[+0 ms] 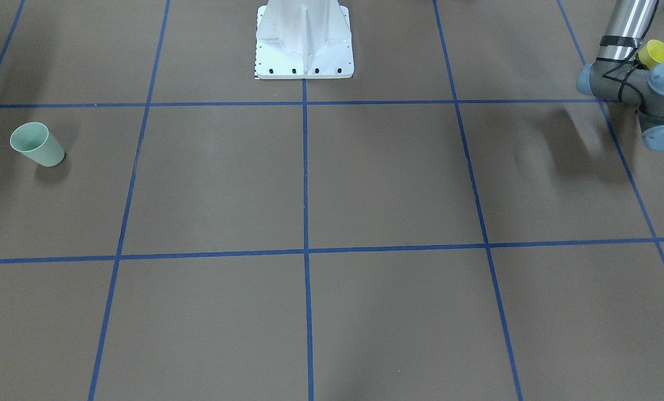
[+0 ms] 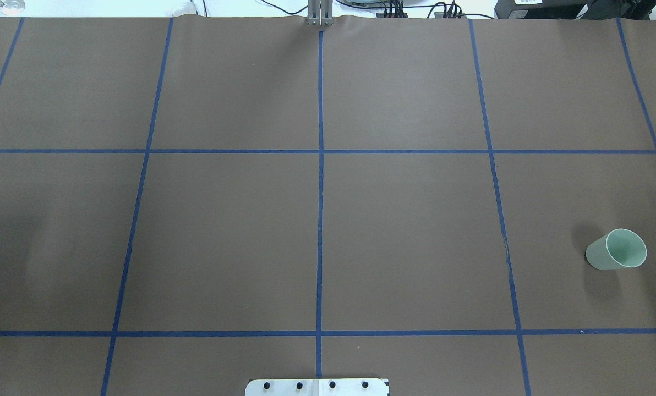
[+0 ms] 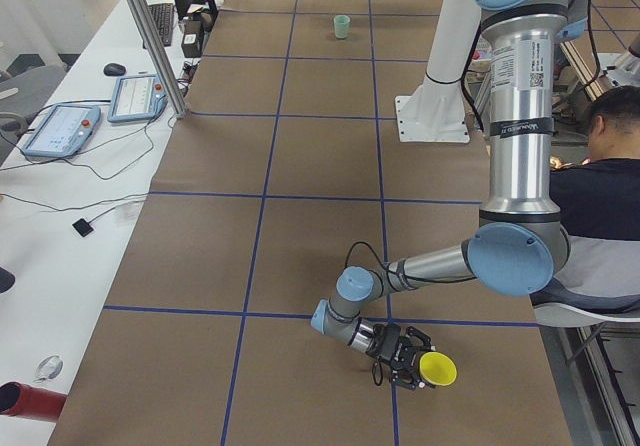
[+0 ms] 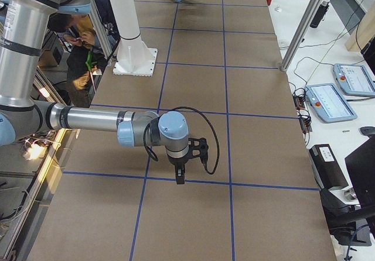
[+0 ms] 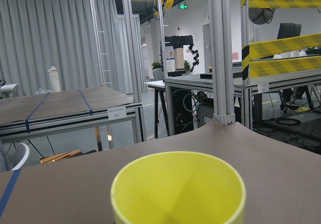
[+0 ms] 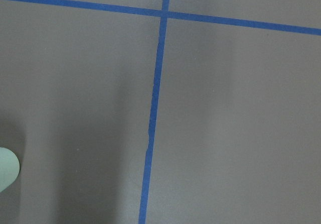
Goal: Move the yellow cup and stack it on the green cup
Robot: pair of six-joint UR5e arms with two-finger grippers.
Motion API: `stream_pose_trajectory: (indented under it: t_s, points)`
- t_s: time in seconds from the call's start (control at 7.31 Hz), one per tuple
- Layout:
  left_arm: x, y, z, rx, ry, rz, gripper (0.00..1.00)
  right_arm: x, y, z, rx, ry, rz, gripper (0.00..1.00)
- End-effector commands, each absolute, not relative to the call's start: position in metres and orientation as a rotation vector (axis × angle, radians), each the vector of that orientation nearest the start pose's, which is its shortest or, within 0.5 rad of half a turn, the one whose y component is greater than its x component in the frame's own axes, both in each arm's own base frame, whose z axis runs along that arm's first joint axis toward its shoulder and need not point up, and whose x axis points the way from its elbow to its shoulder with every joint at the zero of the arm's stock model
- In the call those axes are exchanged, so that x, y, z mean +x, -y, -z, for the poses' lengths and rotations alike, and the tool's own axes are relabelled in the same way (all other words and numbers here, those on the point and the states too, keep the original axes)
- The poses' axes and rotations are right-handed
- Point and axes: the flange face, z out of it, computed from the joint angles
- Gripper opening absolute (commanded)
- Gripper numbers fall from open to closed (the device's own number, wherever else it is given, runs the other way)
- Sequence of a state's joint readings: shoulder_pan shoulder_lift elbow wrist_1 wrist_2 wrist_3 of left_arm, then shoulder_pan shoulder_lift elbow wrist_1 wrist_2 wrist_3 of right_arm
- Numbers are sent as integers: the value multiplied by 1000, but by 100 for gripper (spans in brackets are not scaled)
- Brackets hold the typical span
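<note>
Cups sit at opposite ends of the brown paper-covered counter (image 2: 223, 231) with its blue tape grid. The yellow cup (image 3: 438, 369), a small bright tapered plastic tumbler, is at the robot's left end. The green cup (image 2: 617, 250), a pale mint tumbler of the same shape, stands mouth up on the counter well apart from it at the robot's right end.

The left side view best shows the left gripper (image 3: 418, 361). It is low over the counter with its black fingers about the yellow cup, whose open mouth is tipped towards that camera. The fingers are closed on the cup. In the front-facing view the left arm (image 1: 621, 33) covers the gripper, and just the yellow cup's (image 1: 654, 53) rim peeks out behind the grey wrist joints. The left wrist view shows the yellow cup's (image 5: 178, 189) mouth close at the bottom edge, with no fingers in sight.

The overhead view shows neither arm, only the green cup. The right side view alone shows the right gripper (image 4: 180, 179), pointing straight down above the counter; its fingers' state cannot be told. The right wrist view catches a sliver of the green cup (image 6: 7, 170) at its left edge.
</note>
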State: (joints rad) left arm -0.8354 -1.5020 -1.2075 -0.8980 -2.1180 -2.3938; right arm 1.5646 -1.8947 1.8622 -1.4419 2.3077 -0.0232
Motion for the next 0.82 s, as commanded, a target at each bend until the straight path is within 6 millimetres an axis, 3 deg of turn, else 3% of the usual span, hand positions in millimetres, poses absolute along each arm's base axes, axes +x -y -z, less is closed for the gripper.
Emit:
stream_pose_trajectory:
  t_s: [0.0,0.27,0.68]
  points:
    - [137,288,-849,-493,1208,1624,2,64,366,-639,106,735,66,100]
    - [126,307,-843,-297,1173,1525,0,64,369,-637,110,735,68,100]
    - [117,354,-831,72,985,1401,0,64,379,-631,129,730,75,100]
